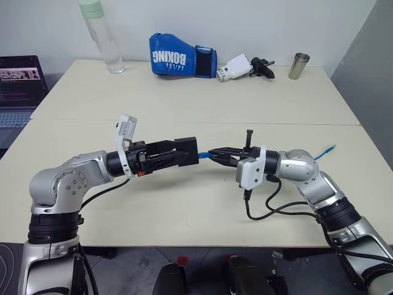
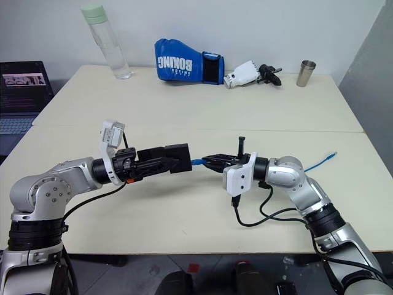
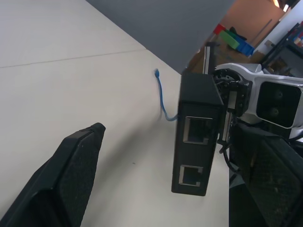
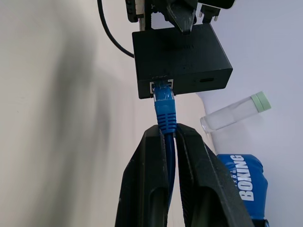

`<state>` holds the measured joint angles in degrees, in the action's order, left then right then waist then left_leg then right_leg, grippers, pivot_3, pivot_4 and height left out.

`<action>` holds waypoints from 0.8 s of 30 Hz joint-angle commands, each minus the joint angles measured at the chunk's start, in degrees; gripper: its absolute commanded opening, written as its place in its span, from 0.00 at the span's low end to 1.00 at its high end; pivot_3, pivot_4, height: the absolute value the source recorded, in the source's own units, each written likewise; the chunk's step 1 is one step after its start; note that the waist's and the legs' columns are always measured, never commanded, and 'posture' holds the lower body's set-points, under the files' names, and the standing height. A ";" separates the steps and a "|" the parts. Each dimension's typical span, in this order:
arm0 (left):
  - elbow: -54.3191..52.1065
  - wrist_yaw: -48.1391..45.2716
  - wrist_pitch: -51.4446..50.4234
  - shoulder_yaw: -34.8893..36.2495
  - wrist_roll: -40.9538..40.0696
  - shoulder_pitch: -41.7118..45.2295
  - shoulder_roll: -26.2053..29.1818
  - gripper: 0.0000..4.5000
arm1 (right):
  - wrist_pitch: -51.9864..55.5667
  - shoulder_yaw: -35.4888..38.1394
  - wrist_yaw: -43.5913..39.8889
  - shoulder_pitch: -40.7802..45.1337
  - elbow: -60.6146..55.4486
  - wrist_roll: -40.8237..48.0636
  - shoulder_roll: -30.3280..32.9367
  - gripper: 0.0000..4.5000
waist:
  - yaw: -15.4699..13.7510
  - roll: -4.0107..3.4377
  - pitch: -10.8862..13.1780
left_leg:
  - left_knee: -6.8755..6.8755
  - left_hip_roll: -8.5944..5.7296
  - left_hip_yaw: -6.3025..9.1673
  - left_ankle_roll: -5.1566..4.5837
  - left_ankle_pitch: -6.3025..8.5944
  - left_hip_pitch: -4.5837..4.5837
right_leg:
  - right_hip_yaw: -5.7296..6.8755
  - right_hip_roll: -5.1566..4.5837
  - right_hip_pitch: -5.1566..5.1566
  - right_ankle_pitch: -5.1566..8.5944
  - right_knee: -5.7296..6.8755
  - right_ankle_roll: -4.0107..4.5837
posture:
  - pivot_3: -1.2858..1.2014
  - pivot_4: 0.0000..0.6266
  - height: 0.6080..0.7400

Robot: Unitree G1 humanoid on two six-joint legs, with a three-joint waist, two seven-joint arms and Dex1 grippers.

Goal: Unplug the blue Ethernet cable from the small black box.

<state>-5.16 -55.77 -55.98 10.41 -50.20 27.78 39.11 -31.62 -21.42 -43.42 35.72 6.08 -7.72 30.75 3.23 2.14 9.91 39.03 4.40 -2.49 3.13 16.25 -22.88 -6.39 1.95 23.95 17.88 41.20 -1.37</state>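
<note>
Here, small black box (image 4: 180, 59) held in left gripper (image 1: 184, 153), blue Ethernet cable (image 4: 165, 111) pinched by right gripper (image 4: 171, 137)

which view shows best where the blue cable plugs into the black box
The right wrist view: the blue Ethernet cable sits seated in a port of the small black box, with the right claw pinching the cord behind the plug. Both eye views show a short blue stretch between the claws. The left wrist view shows the box's opposite side and the cable trailing behind.

Cream table (image 1: 184, 98), boxing glove (image 1: 181, 55), bottle (image 1: 104, 40)
</note>
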 commanded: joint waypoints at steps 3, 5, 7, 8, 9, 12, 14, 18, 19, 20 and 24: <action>-1.91 -0.25 0.51 0.02 -0.46 0.59 0.34 1.00 | 0.39 2.12 -0.40 1.50 -0.71 1.92 -1.18 0.01 | 0.00 0.00 0.00 | 0.00 -0.02 0.03 0.00 0.00 0.00 | 0.03 0.00 -0.01 0.00 0.00 0.00 | 0.52 0.24 1.00; -1.80 -0.17 0.45 0.08 -0.63 0.55 0.14 0.89 | 0.41 2.23 -0.45 1.52 -0.67 1.99 -1.34 0.01 | 0.00 0.00 0.00 | 0.00 -0.02 0.05 0.00 0.00 0.00 | 0.05 0.00 -0.02 0.00 -0.01 0.00 | 0.52 0.24 1.00; -1.82 -0.30 0.17 0.40 -1.43 0.52 -0.31 0.79 | 0.27 2.37 -0.34 1.58 -0.59 1.97 -1.49 0.00 | -0.01 0.00 0.00 | 0.00 -0.03 0.06 0.00 0.00 0.00 | 0.06 0.00 -0.03 0.00 -0.01 0.00 | 0.52 0.24 1.00; -1.88 -0.41 0.01 0.39 -1.67 0.49 -0.39 0.75 | 0.18 2.44 -0.22 1.75 -0.40 1.88 -1.62 0.00 | -0.01 0.00 0.00 | 0.00 -0.04 0.08 0.00 0.00 0.00 | 0.08 0.00 -0.04 0.00 -0.01 0.00 | 0.52 0.24 1.00; -1.91 -0.46 -0.26 0.39 -1.97 0.45 -0.49 0.73 | 0.08 2.52 -0.11 1.91 -0.24 1.77 -1.71 0.00 | -0.01 0.00 0.00 | 0.00 -0.04 0.11 0.00 0.00 0.00 | 0.11 0.00 -0.06 0.00 -0.01 0.01 | 0.52 0.24 1.00; -2.26 -0.51 -0.51 -0.11 -2.18 0.19 -0.85 0.56 | -0.49 2.74 0.23 2.31 0.18 1.43 -1.86 0.00 | 0.00 0.00 0.00 | 0.01 -0.04 0.21 0.01 0.00 0.00 | 0.23 -0.01 -0.12 0.00 -0.03 0.01 | 0.52 0.24 1.00; -2.46 -0.47 -0.67 -0.35 -2.32 0.17 -1.03 0.48 | -0.88 2.88 0.45 2.48 0.33 1.17 -1.96 0.00 | -0.01 0.00 0.00 | 0.01 -0.04 0.38 0.02 -0.01 0.01 | 0.42 -0.02 -0.22 0.02 -0.06 0.05 | 0.52 0.24 1.00; -2.12 -0.39 -0.67 -0.47 -2.16 0.53 -1.15 0.29 | -1.83 2.99 0.70 2.73 0.66 0.31 -2.03 0.00 | -0.04 -0.01 0.01 | 0.01 -0.09 0.60 0.04 -0.03 0.01 | 0.64 -0.03 -0.33 0.05 -0.08 0.10 | 0.52 0.24 1.00; -1.78 -0.31 -0.52 -0.51 -1.95 0.75 -1.14 0.25 | -2.30 2.94 0.86 2.80 0.79 -0.15 -1.99 0.00 | -0.04 -0.01 0.01 | 0.01 -0.09 0.63 0.06 -0.03 0.01 | 0.67 -0.03 -0.35 0.06 -0.08 0.10 | 0.52 0.24 1.00; -1.61 -0.20 -0.43 -0.49 -1.87 0.87 -1.14 0.20 | -2.62 2.93 0.96 2.78 0.75 -0.49 -1.93 0.00 | -0.04 -0.01 0.01 | 0.01 -0.09 0.65 0.07 -0.04 0.01 | 0.69 -0.03 -0.36 0.06 -0.08 0.10 | 0.52 0.24 1.00; -0.97 0.22 -0.06 -0.36 -1.59 1.37 -1.31 0.17 | -4.96 2.65 1.41 2.83 1.04 -2.01 -1.62 0.00 | -0.04 -0.01 0.01 | 0.01 -0.11 0.70 0.09 -0.05 0.02 | 0.73 -0.03 -0.41 0.06 -0.08 0.11 | 0.52 0.24 1.00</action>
<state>-5.70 -55.75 -57.00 9.26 -51.53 27.81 37.95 -33.77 -20.08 -42.66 37.07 8.71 -9.41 28.88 3.20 2.12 9.92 39.03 4.28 -1.78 3.22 16.20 -22.86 -5.65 1.92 23.53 17.93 41.12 -1.27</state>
